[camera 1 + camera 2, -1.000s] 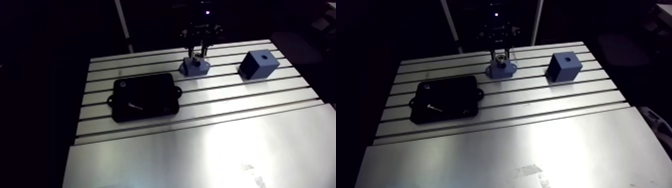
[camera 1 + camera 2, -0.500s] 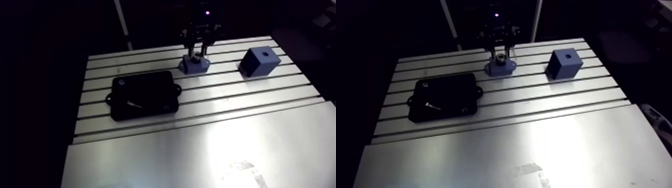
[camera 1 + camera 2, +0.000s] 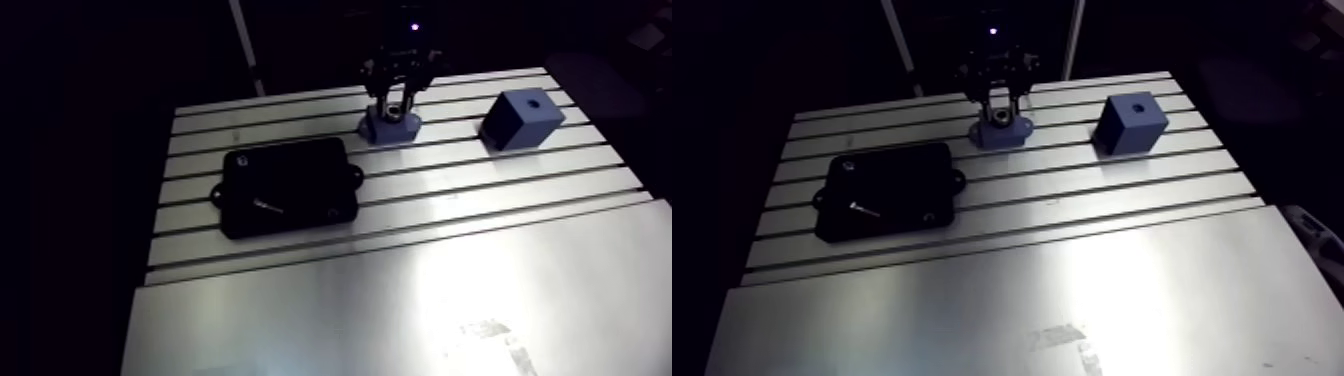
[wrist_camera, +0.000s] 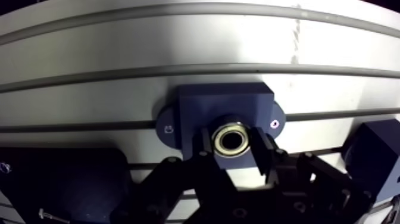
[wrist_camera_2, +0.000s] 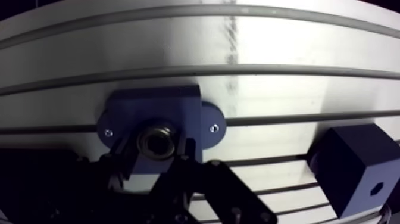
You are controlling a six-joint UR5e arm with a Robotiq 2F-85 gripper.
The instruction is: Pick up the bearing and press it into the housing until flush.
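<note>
Bearing [image 4: 232,140] in hand [image 4: 233,149] over housing [image 4: 219,105], blue cube [image 4: 372,158] well apart.

On the table [image 3: 400,290] the housing [image 3: 390,128] sits near the far edge, under the gripper [image 3: 396,105]. The bearing [image 4: 231,139] is gripped between the fingers, right over the housing's middle. In the arm view a block [image 3: 522,119] lies well apart to the housing's right. A box [image 3: 288,188] lies to its left and nearer, with a screw [image 3: 268,206] on it.
</note>
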